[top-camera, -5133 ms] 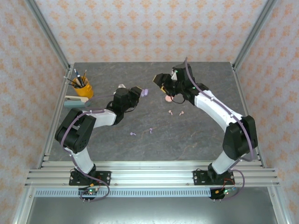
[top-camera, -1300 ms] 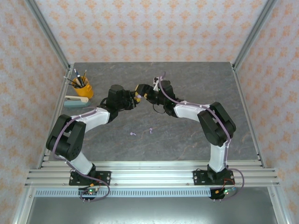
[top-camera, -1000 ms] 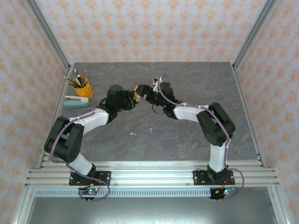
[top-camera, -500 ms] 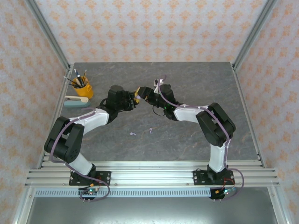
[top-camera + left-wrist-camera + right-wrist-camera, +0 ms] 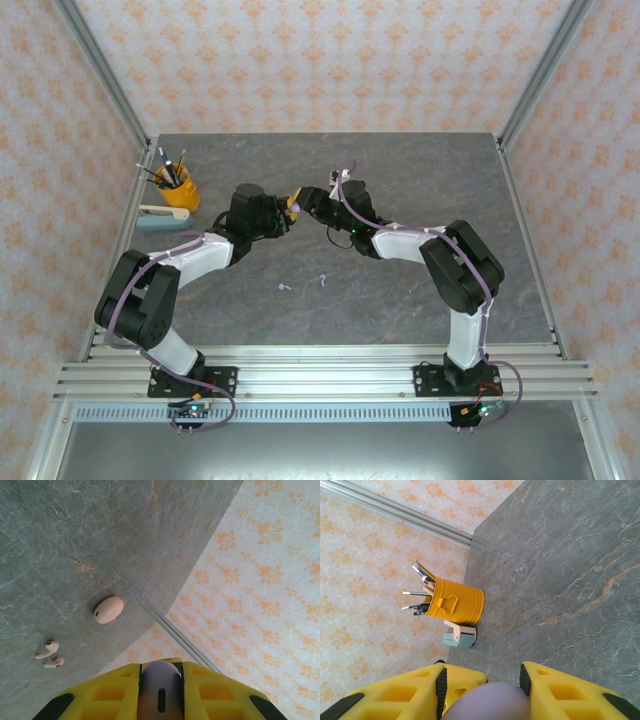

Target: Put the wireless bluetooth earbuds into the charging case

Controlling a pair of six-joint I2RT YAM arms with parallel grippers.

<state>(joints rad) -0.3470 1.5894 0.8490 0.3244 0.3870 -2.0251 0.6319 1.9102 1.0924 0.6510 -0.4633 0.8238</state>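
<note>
**Lilac case between both grippers; buds loose on table**

Lilac case (image 5: 160,695): clamped between the fingers of the left gripper (image 5: 160,672). Right gripper (image 5: 482,674): fingers flank the same case, and I cannot tell whether they press it. Lilac buds (image 5: 285,288): two, loose on the table (image 5: 420,180), nearer the arm bases. Pink buds (image 5: 47,650): two, side by side near the pink case (image 5: 108,609). Pen cup (image 5: 455,605) and stapler (image 5: 459,635): at the table's left edge.

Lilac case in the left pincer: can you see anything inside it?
No. The lilac case sits clamped in the left pincer; just its smooth outer shell with a small slot shows between the yellow fingers. Its inside is covered. Two lilac earbuds lie loose on the table.
</note>
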